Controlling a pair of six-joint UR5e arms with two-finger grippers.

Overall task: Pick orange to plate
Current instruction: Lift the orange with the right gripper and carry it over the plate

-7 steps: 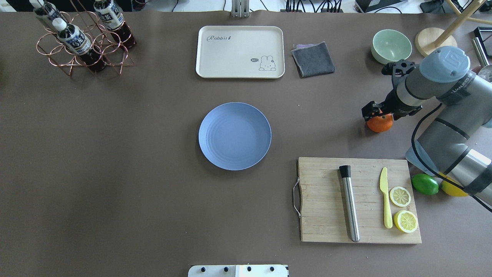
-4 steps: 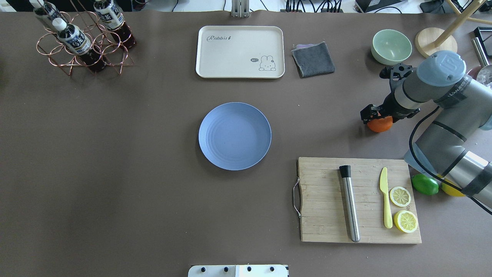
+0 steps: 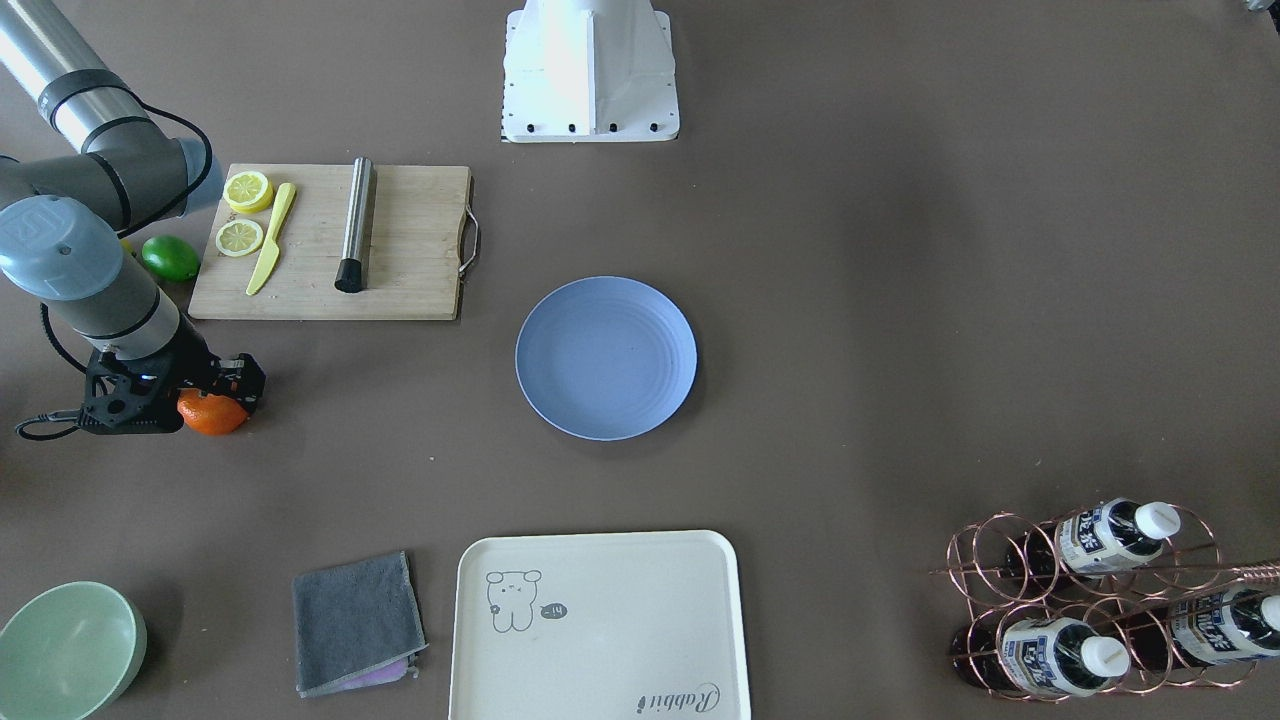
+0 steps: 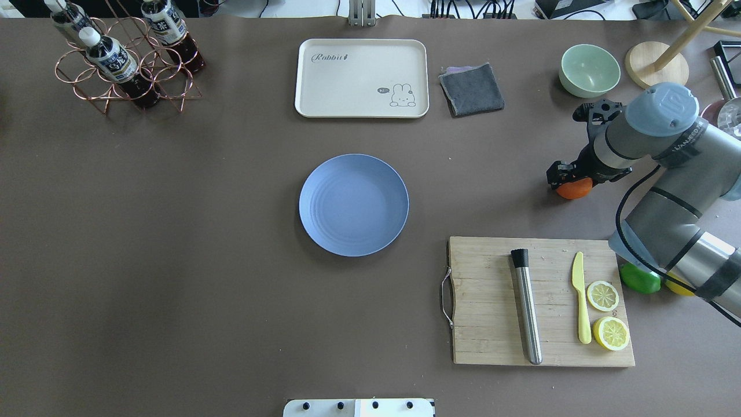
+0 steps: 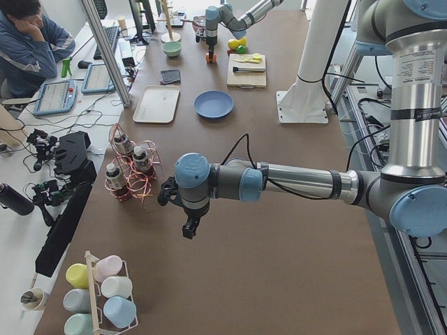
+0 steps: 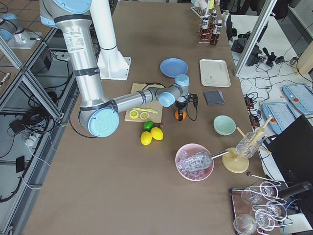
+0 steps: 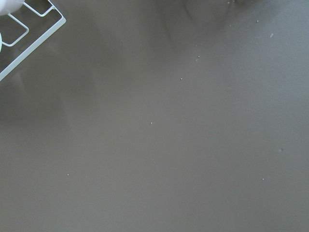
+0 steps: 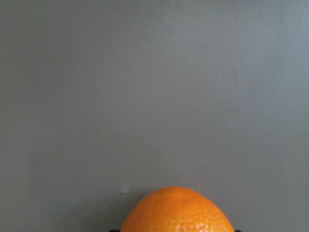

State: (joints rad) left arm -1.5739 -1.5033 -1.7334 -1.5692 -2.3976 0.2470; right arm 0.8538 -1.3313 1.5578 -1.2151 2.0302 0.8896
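Showing brown table [image 4: 173, 231]; right gripper [image 4: 572, 180] over orange [image 4: 575, 190], grip unclear; left gripper [image 5: 188, 227] empty.

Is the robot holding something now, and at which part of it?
It cannot be told. The right gripper is down over the orange, its fingers beside the fruit's upper half, but whether they clamp it does not show.

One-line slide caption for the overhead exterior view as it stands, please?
Right gripper down at the orange, off to the right of the blue plate.
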